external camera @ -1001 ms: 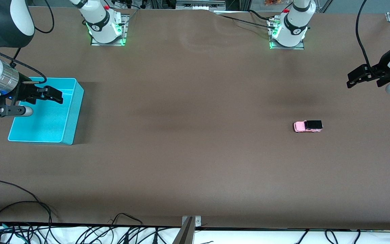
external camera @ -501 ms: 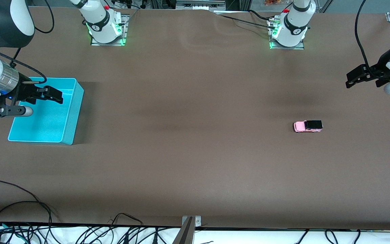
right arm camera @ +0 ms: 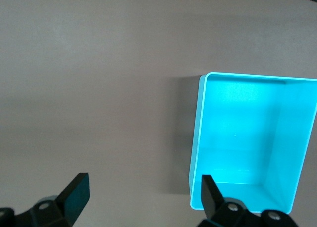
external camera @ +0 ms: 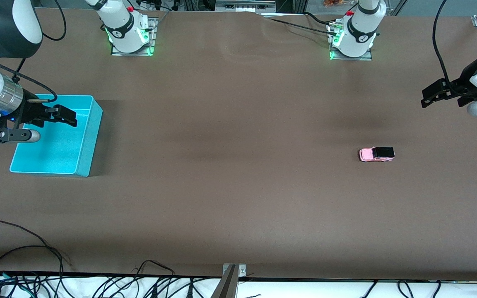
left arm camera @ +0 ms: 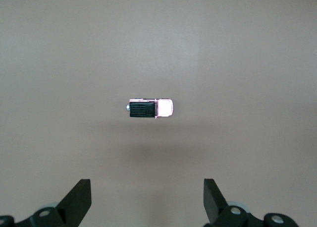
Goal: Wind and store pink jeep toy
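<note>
The pink jeep toy (external camera: 377, 154), light pink with a black roof, stands on its wheels on the brown table toward the left arm's end. It also shows in the left wrist view (left arm camera: 150, 108). My left gripper (external camera: 429, 98) is open and empty, up in the air over the table's edge at the left arm's end, apart from the jeep; its fingertips (left arm camera: 79, 195) frame bare table. My right gripper (external camera: 68, 117) is open and empty, held over the turquoise bin (external camera: 88, 136). The bin (right arm camera: 198, 133) is empty.
Both arm bases (external camera: 130, 31) stand along the table's edge farthest from the front camera. Cables (external camera: 23, 248) lie along the edge nearest that camera. A wide stretch of bare brown table lies between the bin and the jeep.
My left gripper has drifted slightly toward the table's middle. The jeep, the bin and my right gripper have not moved.
</note>
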Available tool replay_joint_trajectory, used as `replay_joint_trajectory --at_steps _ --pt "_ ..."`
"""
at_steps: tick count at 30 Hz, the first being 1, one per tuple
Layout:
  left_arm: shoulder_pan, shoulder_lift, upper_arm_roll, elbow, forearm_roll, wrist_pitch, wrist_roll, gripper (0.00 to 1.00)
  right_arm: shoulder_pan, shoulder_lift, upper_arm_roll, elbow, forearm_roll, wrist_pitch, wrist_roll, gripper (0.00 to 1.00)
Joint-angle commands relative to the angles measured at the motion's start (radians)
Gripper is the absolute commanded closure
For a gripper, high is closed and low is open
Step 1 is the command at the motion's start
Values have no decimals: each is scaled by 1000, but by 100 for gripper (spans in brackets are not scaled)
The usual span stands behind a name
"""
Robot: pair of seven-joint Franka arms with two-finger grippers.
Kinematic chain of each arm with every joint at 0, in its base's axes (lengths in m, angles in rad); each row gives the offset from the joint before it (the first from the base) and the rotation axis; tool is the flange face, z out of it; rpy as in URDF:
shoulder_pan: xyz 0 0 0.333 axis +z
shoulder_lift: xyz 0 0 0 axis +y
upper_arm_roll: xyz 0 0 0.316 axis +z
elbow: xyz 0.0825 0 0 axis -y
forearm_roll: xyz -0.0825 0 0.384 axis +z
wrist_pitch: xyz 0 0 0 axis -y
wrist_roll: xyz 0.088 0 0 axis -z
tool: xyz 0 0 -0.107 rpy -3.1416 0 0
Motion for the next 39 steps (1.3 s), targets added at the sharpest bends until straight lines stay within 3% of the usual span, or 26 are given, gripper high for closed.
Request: replay_joint_trajectory --at_steps 1,21,28,39 --pt "-3 8 -7 22 -12 -10 24 0 -1 -12 3 -9 -8 4 3 0" --pt "7 6 -26 -4 3 -10 19 0 0 -4 2 -8 -14 8 3 0" --pt "11 23 -21 -105 3 2 18 0 2 -4 3 -8 -16 8 3 0" --pt "33 6 -13 -167 18 42 21 0 0 -4 3 -8 -16 8 3 0"
